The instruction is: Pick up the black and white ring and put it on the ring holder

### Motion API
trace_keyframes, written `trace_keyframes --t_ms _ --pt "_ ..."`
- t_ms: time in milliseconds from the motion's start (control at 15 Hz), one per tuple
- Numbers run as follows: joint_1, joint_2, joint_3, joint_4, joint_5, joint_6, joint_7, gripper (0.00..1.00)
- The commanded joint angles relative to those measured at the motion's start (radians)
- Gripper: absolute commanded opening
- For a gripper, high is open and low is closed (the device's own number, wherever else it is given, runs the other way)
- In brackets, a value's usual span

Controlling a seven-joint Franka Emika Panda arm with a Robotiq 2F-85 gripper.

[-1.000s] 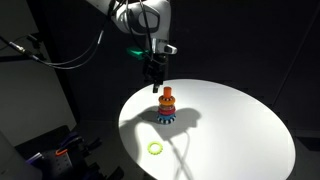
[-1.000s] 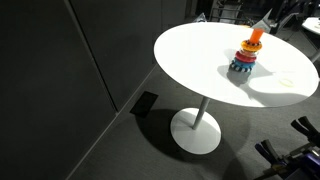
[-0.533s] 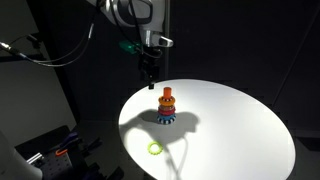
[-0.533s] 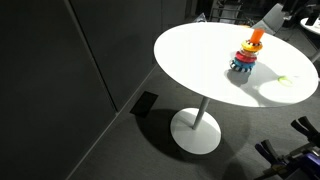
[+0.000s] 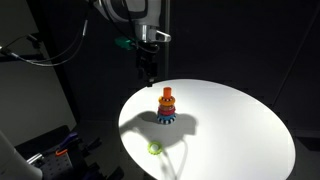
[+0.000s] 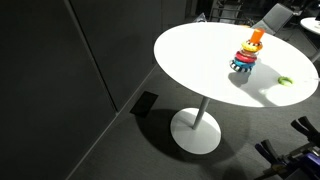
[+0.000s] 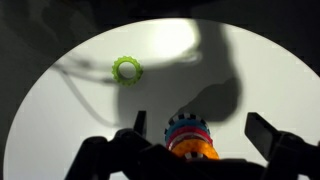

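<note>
The ring holder (image 5: 167,105) stands upright on the round white table, with an orange top and yellow, red and blue rings over a wider dark and white base ring; it also shows in the other exterior view (image 6: 246,55). In the wrist view the ring holder (image 7: 190,140) lies below and between my fingers. A small black and white segmented piece shows there, partly hidden by my gripper body; I cannot tell whether it is the black and white ring. My gripper (image 5: 147,72) hangs above and behind the holder, open (image 7: 200,128) and empty.
A toothed yellow-green ring (image 5: 155,148) lies flat on the white table (image 5: 230,130) near its front edge, and shows in the other views (image 6: 285,80) (image 7: 127,69). The table (image 6: 190,50) stands on one pedestal foot. Dark walls surround it.
My gripper has risen from the top of the ring holder and moved slightly back. The holder and the yellow-green ring have not moved.
</note>
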Motion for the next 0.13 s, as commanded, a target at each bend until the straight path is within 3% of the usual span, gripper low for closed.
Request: trace_keyframes --t_ms 0,67 --pt "-0.014 0.0 0.013 0.001 0.001 -0.002 -0.001 1.0" --pt "-0.014 0.0 0.013 0.0 0.001 -0.002 -0.001 1.0"
